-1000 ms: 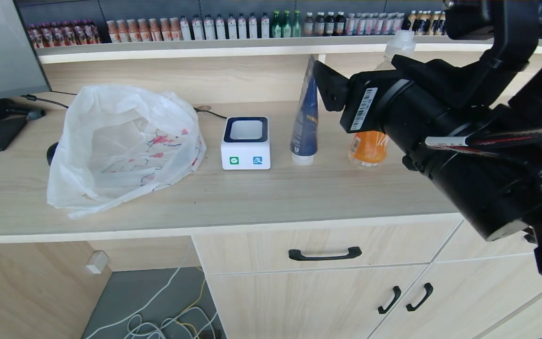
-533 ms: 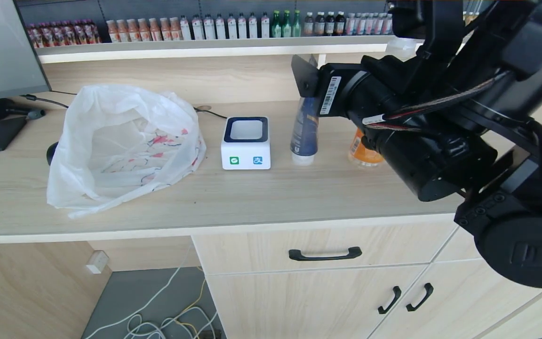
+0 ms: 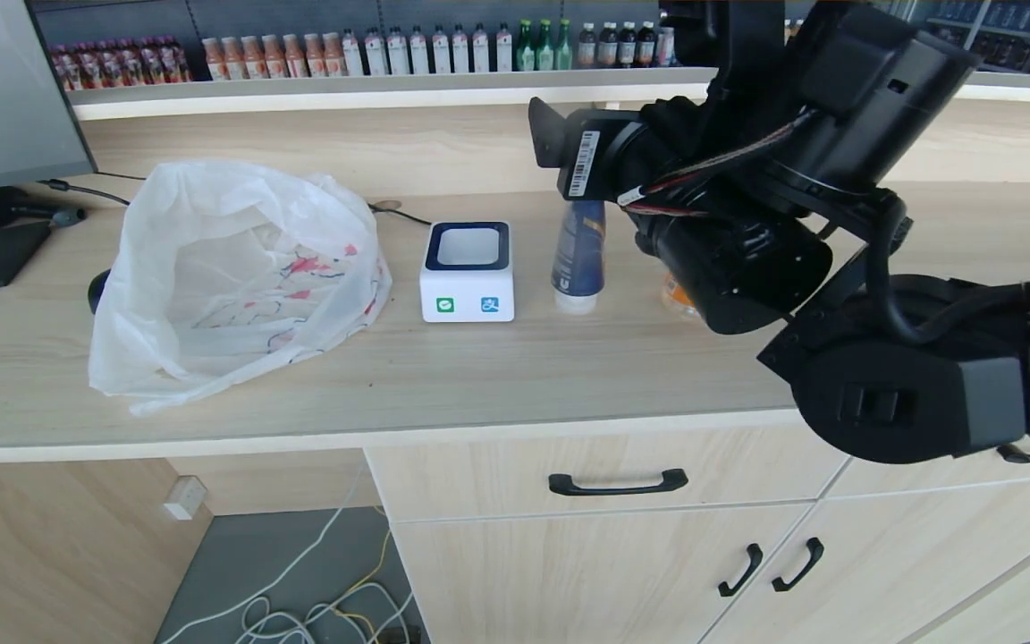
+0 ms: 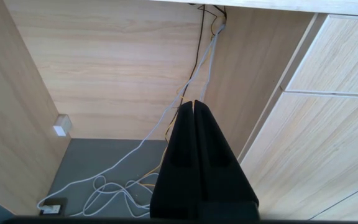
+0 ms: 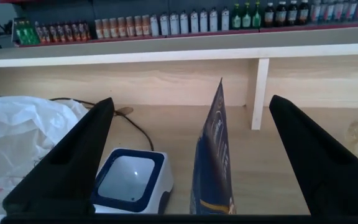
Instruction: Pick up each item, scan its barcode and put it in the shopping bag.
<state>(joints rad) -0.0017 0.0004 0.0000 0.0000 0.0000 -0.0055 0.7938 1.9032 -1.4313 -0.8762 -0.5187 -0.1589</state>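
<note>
blue tube [image 3: 579,255] stands upright, cap down, on the wooden counter [image 3: 569,376]. the open shopping bag [image 3: 229,277] lies to its left, past the white scanner box [image 3: 468,271], and an orange drink bottle [image 3: 680,295] is just to its right. the right gripper [image 5: 191,102] is the nearer one. its jaws are wide apart and the tube's vertical long axis lines up with the gap ahead. the left gripper [image 4: 194,106], jaws together, hangs low by the cabinet.

On counter [image 3: 479,376], scanner [image 3: 468,271] sits mid. Shopping bag [image 3: 229,277] lies at its 9 o'clock, near. Tube [image 3: 578,259] stands upright at its 3, just beside. Bottle [image 3: 671,292] at tube's 3, partly behind right arm. Right gripper [image 5: 191,102] up near tube's top. Drinks shelf [image 3: 390,85] at 12, behind all.
</note>
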